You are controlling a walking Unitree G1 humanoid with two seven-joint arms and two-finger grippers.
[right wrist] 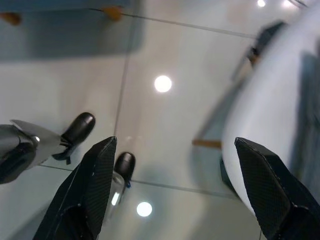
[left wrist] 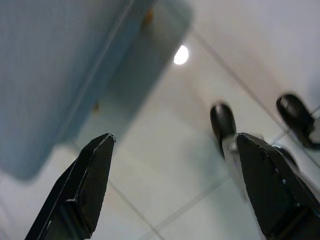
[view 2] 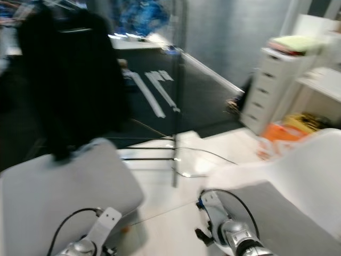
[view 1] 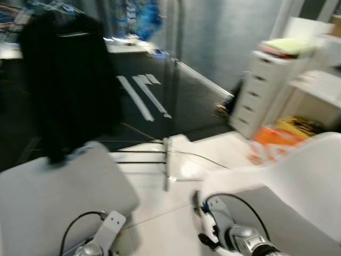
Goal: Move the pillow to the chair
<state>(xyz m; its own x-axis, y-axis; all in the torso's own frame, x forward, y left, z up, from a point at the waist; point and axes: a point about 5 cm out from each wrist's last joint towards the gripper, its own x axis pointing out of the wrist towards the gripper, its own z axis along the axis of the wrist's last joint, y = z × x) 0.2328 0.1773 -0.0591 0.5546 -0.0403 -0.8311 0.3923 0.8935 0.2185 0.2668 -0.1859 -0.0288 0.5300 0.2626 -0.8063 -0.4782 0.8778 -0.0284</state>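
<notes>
blurry view, gray stool (view 1: 53, 197) low on the robot's left, white chair (view 1: 298, 181) on its right, left gripper (left wrist: 175, 185) and right gripper (right wrist: 172, 187) jaws both spread wide, pointing at the tile floor (left wrist: 165, 145), holding nothing

Blurred: white chair (view 2: 298, 160) right, grey stool (view 2: 58, 186) left.

- A glossy white tiled floor (view 1: 160, 224) reflects ceiling lights.
- A white drawer unit (view 1: 261, 93) stands against a grey wall (view 1: 229, 32).
- Dark clothing (view 1: 64, 80) hangs at the left.
</notes>
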